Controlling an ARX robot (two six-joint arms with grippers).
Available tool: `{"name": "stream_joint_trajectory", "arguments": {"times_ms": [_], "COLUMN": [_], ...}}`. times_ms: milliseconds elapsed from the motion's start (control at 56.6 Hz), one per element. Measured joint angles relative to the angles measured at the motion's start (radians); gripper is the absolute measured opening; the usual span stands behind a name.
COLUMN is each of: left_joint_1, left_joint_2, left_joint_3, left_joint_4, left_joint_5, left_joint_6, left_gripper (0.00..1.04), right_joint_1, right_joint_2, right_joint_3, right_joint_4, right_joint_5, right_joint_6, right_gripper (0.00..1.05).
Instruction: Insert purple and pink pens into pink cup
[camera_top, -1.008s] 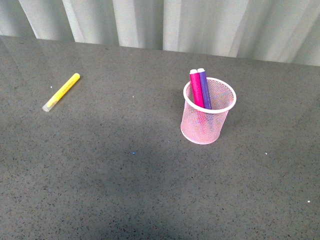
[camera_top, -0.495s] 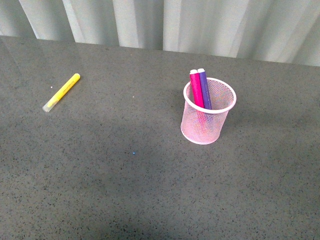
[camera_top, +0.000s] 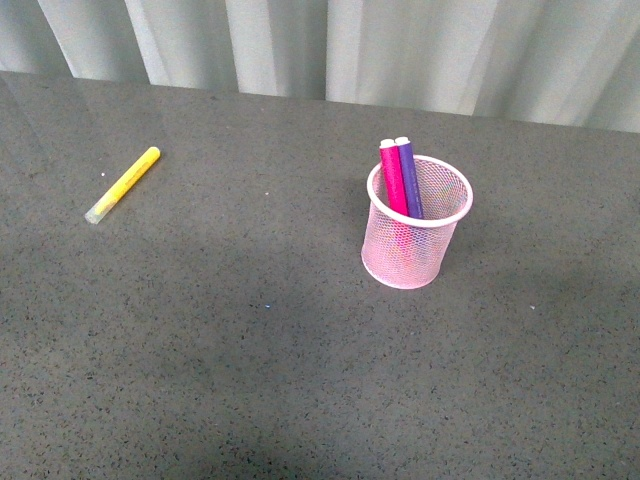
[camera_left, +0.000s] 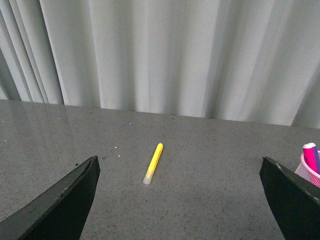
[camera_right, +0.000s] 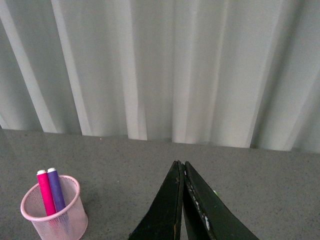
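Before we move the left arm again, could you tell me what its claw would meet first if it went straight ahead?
Either the yellow marker or the curtain; the yellow marker is lying on the table between the open left claw fingers, but depth is unclear, so the claw might meet it or might pass above it.

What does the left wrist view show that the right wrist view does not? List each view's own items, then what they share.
Only the left wrist view: the yellow marker lying on the table, seen between the open left end effector.
Only the right wrist view: the whole pink cup and the shut right end effector.
Shared: the pink pen, the purple pen, the cup's rim, grey table, curtain.
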Motion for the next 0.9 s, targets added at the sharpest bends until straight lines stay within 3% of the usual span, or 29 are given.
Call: {"name": "stream_joint_trajectory", "arguments": {"times_ms": [124, 177, 636, 760, 902], "left_joint_1": [0.0, 0.0, 0.0, 0.0, 0.0], "left_joint_2": [0.0, 0.0, 0.0, 0.0, -0.001], "left_joint_3": [0.0, 0.0, 0.0, 0.0, 0.0], "left_joint_4": [0.0, 0.0, 0.0, 0.0, 0.0], "left_joint_5": [0.0, 0.0, 0.0, 0.0, 0.0], "left_joint_6": [0.0, 0.0, 0.0, 0.0, 0.0], "left_gripper": [0.98, 0.98, 0.98, 0.98, 0.98], "right_joint_1": [0.091, 0.122, 0.124, 0.125, 0.125], "right_joint_2": [-0.048, -0.079, -0.241, -0.376, -0.411], "right_joint_3": [-0.02, -0.031, -0.077, -0.077, -0.077], "right_joint_4": [-0.03, -0.046, -0.14, -0.309, -0.317], "right_joint_5": [0.115, 0.114, 0.123, 0.123, 0.123], "right_joint_6": [0.0, -0.001, 0.0, 0.0, 0.0], "right_gripper": [0.04, 0.04, 0.04, 0.04, 0.04]}}
